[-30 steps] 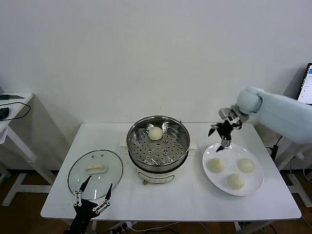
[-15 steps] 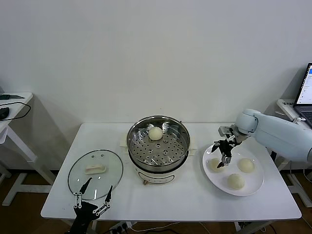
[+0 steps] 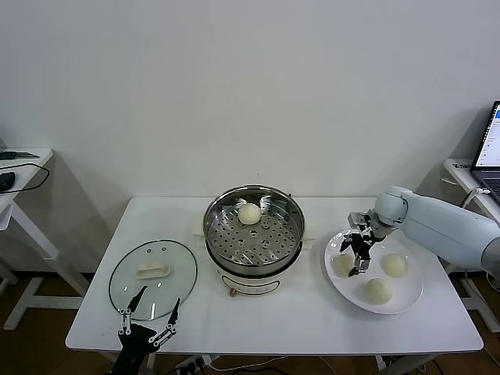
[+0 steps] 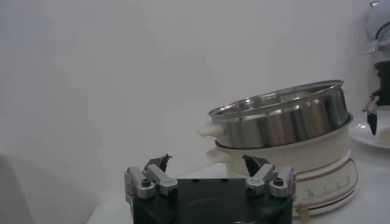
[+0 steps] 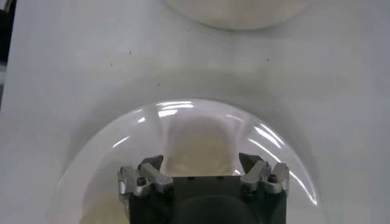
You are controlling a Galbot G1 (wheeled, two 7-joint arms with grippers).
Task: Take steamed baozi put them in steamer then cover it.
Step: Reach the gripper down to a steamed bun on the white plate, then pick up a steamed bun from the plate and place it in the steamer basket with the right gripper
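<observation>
Right gripper [image 3: 356,264] is down on the white plate [image 3: 406,301], its fingers straddling the bun [image 3: 342,264] nearest the steamer [image 3: 254,226]; the wrist view shows a finger on either side of that bun, but whether they press it firmly cannot be told. 2 more buns [image 3: 394,266] lie on the same plate, apart from each other, and 1 bun [image 3: 249,213] already sits on the perforated tray at the far side of the steamer. Left gripper [image 3: 148,316] hangs at the near edge of the desk [image 3: 297,320], fingers wide with nothing between them, just beside the glass lid [image 3: 152,277], which lies flat on the desk to the left of the steamer. Judgement: loading is about 1 quarter done and the lid step is not begun. Risks from here: a soft bun may dent or tear under a hard squeeze, or slip out on lifting if pinched too lightly or off-centre; it might also stick to the plate and drag it; a low carry could strike the steamer's rim.
</observation>
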